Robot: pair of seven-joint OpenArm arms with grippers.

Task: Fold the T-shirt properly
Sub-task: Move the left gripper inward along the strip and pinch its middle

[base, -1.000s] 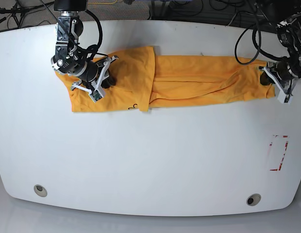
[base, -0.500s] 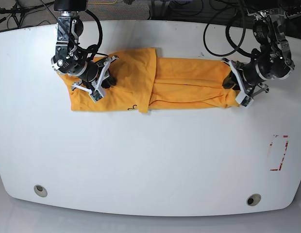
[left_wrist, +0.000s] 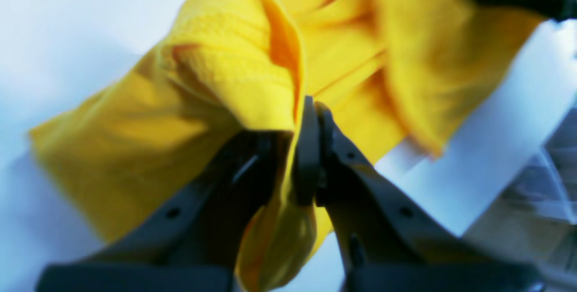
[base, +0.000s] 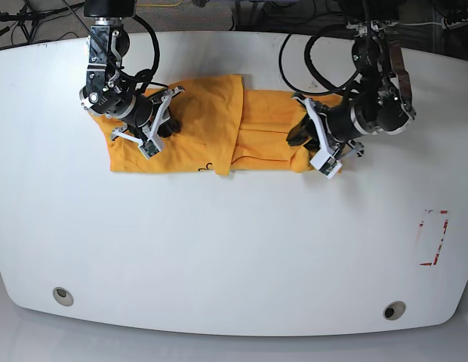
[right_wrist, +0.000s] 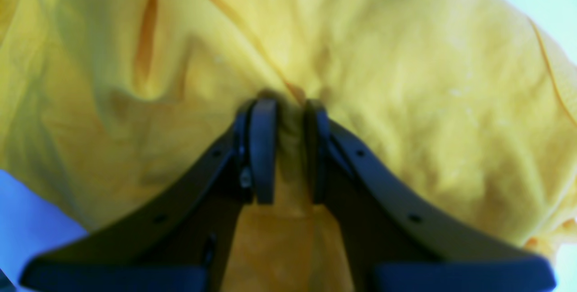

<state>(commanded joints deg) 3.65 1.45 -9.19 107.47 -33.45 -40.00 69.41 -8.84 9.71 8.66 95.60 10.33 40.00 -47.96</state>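
The orange-yellow T-shirt (base: 211, 121) lies as a long folded band across the far part of the white table (base: 234, 249). My left gripper (base: 303, 139), on the right of the base view, is shut on the shirt's right end and holds it folded back over the band's middle. The left wrist view shows the jaws (left_wrist: 309, 107) pinching a lifted fold of the cloth (left_wrist: 216, 57). My right gripper (base: 162, 124) rests on the shirt's left part, and its jaws (right_wrist: 288, 111) are shut on a pinch of fabric (right_wrist: 405, 80). Only a bit of black print shows at the front edge.
A red-outlined rectangle (base: 432, 237) is marked on the table at the right. Two round holes (base: 63, 296) (base: 394, 310) sit near the front edge. Black cables hang behind both arms at the table's far edge.
My left gripper has moved left from the table's far right to its middle, carrying the shirt's right end over the band. The right arm has not moved.
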